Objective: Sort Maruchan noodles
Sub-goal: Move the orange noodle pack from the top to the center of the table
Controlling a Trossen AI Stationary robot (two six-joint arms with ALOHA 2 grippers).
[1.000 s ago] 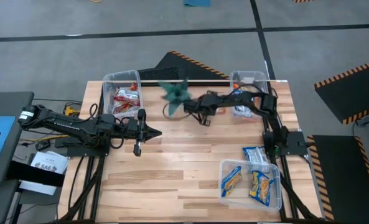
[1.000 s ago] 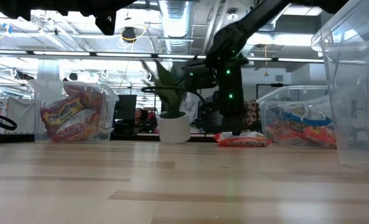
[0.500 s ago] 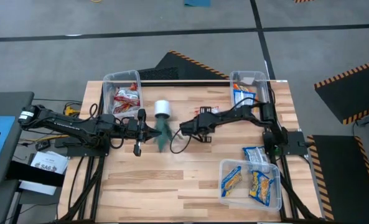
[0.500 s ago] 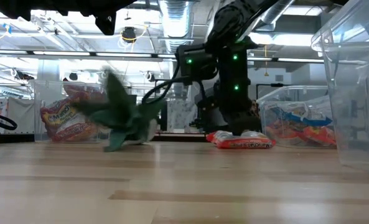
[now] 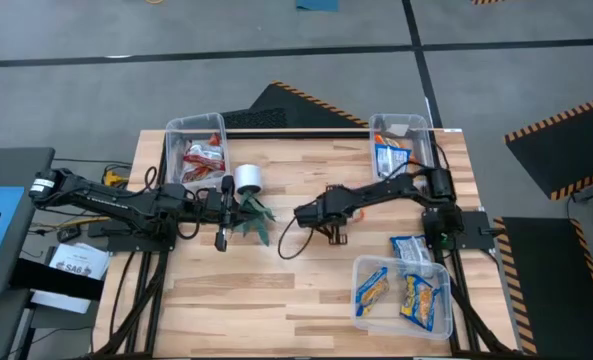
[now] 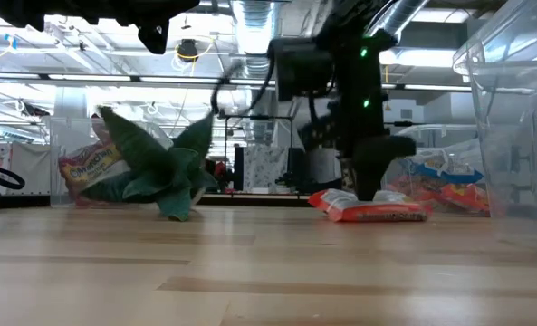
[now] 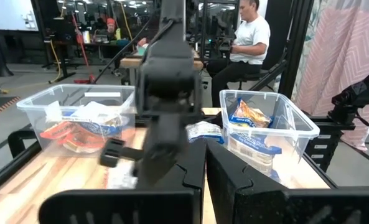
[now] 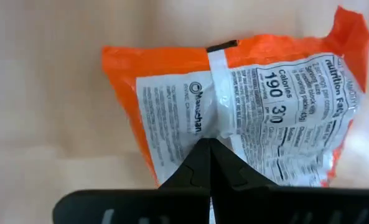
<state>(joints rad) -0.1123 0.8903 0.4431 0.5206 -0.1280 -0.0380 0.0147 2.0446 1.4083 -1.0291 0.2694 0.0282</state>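
While most packets already lie binned, sorting near done but snagged by a toppled plant.

Judged late in the job: red-and-white packets point(image 5: 202, 160) piled in the clear bin point(image 5: 176, 128) at the far left, blue-and-white ones point(image 5: 388, 158) in the far right bin point(image 5: 414, 124), yellow-and-blue ones point(image 5: 408, 295) in the near right bin point(image 5: 360, 318). Still loose on the counter point(image 5: 306, 285): one orange packet point(image 8: 246, 106) at mid-counter under the right tool point(image 5: 328, 232), fingers together with tips pressed on its back, not clamped around it; another blue-and-white packet point(image 5: 412, 250) beside the near bin. Potted plant point(image 5: 248, 200) tipped on its side just by the left tool point(image 5: 244, 211), likewise closed and empty. Righting it probably needed too.
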